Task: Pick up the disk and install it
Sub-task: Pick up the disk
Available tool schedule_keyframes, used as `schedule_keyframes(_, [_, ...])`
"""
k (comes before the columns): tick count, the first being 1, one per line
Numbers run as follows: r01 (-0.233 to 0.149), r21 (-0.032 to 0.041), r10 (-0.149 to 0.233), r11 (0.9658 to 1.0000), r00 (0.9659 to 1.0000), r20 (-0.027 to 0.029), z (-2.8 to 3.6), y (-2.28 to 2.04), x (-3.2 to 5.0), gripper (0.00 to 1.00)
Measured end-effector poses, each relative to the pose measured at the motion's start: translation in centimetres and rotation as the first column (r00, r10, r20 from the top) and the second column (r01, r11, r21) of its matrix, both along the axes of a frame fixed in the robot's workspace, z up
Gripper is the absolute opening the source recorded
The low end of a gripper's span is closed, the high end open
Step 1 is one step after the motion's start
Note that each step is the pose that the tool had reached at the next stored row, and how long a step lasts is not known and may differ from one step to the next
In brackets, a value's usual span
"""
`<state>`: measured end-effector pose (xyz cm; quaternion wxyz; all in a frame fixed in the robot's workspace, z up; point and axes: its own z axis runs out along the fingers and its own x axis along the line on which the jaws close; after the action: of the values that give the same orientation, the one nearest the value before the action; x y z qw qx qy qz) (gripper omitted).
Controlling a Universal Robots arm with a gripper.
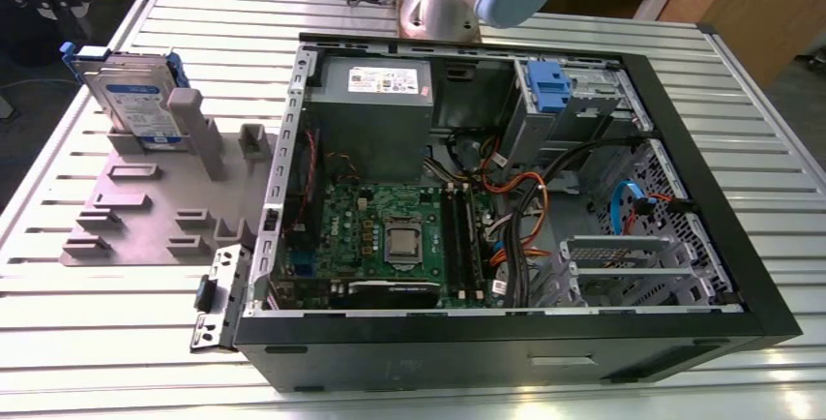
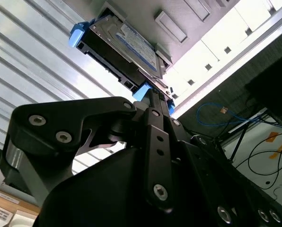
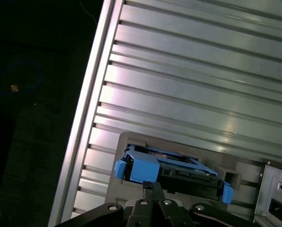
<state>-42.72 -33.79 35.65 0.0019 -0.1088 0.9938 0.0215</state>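
Note:
The disk (image 1: 131, 97), a silver drive with a white-and-blue label in a blue carrier, stands on edge in a grey slotted holder (image 1: 142, 217) at the exterior view's left. In both wrist views I look down on its top edge: the disk (image 3: 179, 168) sits in the holder's slot, label side showing (image 2: 134, 42) only in the second. My gripper (image 3: 152, 185) hangs above it, its black fingers pressed together with nothing between them. In the second wrist view the gripper (image 2: 153, 94) lines up with one blue corner of the carrier, apart from it.
An open computer case (image 1: 722, 275) lies on the slatted metal table (image 1: 427, 396), to the right of the holder in the exterior view. Inside are a grey power supply (image 1: 374, 101), a motherboard (image 1: 387, 236), cables, and a drive bay with a blue latch (image 1: 548, 86). The table edge runs near the holder (image 3: 84, 123).

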Motion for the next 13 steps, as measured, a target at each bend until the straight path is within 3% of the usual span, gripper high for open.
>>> schedule_keyframes(13, [-0.053, 0.0, 0.053, 0.9986, 0.9986, 0.0, 0.0, 0.0, 0.0, 0.11])
